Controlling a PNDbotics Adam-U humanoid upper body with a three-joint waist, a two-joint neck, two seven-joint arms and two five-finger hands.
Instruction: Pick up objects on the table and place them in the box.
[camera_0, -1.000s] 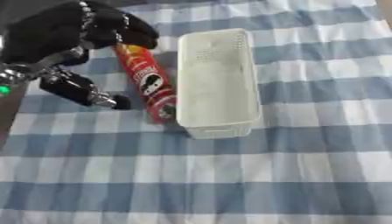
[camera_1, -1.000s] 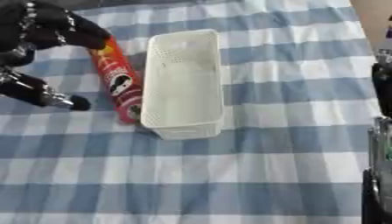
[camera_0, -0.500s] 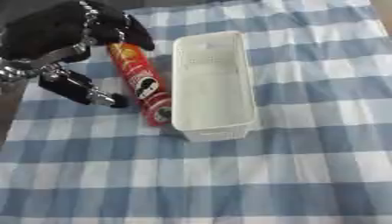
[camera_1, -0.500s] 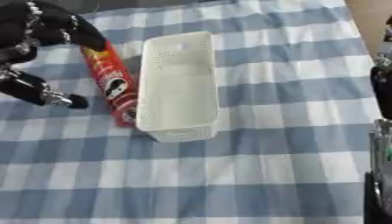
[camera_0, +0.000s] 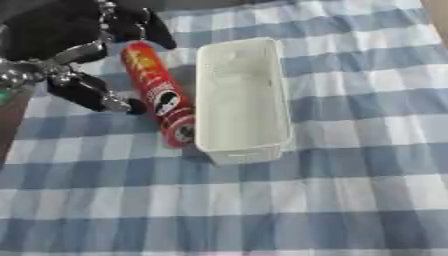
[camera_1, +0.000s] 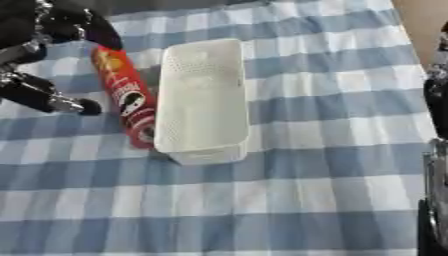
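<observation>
Over the last second nothing really changed: our left robot hand (camera_0: 66, 37) stayed spread open beside the can (camera_0: 160, 95), which lay untouched against the empty box (camera_0: 242, 145), so no pickup.

Twin head views, steeply down on the same white box (camera_0: 241, 95) and checked cloth (camera_0: 262, 210).

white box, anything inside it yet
Nothing shows inside the white box; its bare floor is in view. The red can lies outside, along its left wall.
</observation>
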